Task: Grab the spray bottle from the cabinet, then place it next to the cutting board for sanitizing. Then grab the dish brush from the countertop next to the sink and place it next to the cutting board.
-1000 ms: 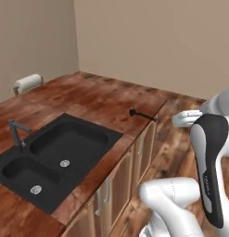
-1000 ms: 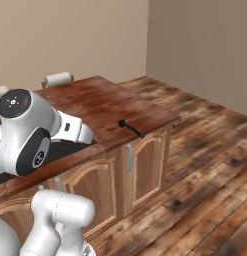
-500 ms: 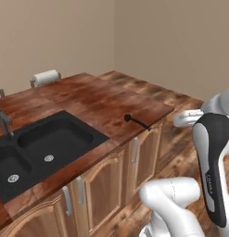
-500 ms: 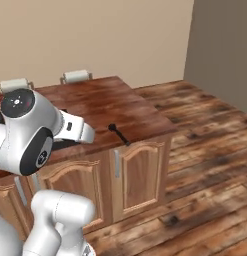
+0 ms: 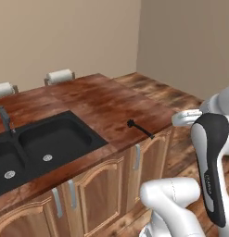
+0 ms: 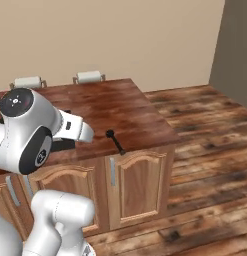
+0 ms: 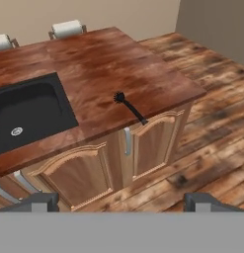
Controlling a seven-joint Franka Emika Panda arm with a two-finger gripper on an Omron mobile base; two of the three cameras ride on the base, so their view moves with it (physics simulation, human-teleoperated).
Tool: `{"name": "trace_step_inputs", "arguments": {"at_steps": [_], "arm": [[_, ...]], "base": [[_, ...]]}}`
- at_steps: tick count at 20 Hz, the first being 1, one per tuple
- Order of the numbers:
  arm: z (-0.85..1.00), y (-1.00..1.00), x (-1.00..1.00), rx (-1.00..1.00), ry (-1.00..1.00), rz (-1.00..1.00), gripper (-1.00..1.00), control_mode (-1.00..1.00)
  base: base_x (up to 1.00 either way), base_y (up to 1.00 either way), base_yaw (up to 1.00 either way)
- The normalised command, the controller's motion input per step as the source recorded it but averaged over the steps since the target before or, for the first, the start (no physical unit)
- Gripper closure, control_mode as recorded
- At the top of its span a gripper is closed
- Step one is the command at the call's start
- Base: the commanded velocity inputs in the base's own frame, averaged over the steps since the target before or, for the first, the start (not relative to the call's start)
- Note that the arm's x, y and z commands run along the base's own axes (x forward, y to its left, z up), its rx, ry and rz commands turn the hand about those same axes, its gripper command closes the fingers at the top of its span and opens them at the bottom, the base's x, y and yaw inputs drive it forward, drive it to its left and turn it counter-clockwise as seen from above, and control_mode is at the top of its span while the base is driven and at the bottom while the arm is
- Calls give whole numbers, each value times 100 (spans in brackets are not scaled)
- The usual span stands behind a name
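1. The pincer [image 7: 121, 201] stands wide open, holding nothing, well back from the bench [image 7: 143, 79].
2. The dish brush [image 7: 130, 107] lies near the bench's front edge, right of the sink [image 7: 29, 111].
3. No readable writing anywhere.

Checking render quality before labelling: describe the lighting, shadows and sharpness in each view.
Left base view: even, soft light, faint sheen on the glossy reddish-brown countertop, no hard shadows. Right base view: the thin black dish brush is crisp, its shadow barely visible. Hand view: the matte black sink stays flat and glare-free; the open gripper fingertips look soft-edged.
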Motion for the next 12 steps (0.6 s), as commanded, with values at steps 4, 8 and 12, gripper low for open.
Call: {"name": "trace_step_inputs", "arguments": {"at_steps": [4, 8, 12], "arm": [[0, 0, 0, 0, 0, 0, -100, 100], [0, 0, 0, 0, 0, 0, -100, 100], [0, 0, 0, 0, 0, 0, -100, 100]], "base": [[21, -30, 24], [45, -11, 20], [16, -22, 19]]}}
